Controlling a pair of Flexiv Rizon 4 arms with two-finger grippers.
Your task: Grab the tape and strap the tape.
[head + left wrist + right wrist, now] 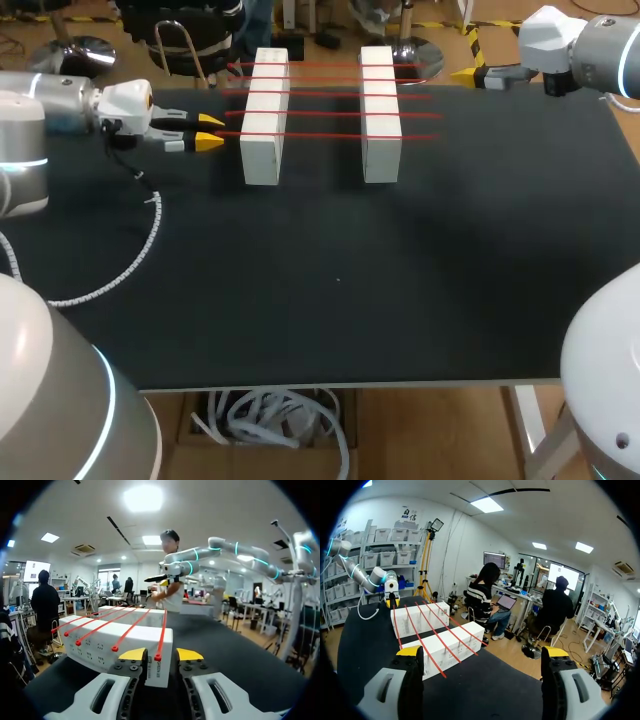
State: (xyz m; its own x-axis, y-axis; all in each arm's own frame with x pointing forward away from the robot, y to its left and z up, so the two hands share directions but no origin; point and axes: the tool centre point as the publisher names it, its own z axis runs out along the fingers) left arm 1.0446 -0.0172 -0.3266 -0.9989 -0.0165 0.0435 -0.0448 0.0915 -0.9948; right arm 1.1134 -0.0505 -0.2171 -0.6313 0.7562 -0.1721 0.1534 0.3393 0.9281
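Five thin red strips of tape (320, 113), drawn taut side by side across the tops of two long white rectangular blocks and over the gap between them. Left-hand white block (264, 110) lying on the far half of the black table (330, 280). Right-hand white block (380, 110) parallel to the left-hand block, on its right and apart from it.

Left end effector (212, 133) just left of the left-hand block, level with its near end. Yellow tips pointed at the block, with a small gap left to it. Fingers narrowly parted, holding nothing. Seen from the left wrist, the block's near corner and the end of the nearest strip straight ahead of the tips.

Right end effector (468, 72) well right of the left-hand block, past the second block, fingers spread wide and empty.

White coiled cable (150, 225) on the table, nearer than the left-hand block and to its left.
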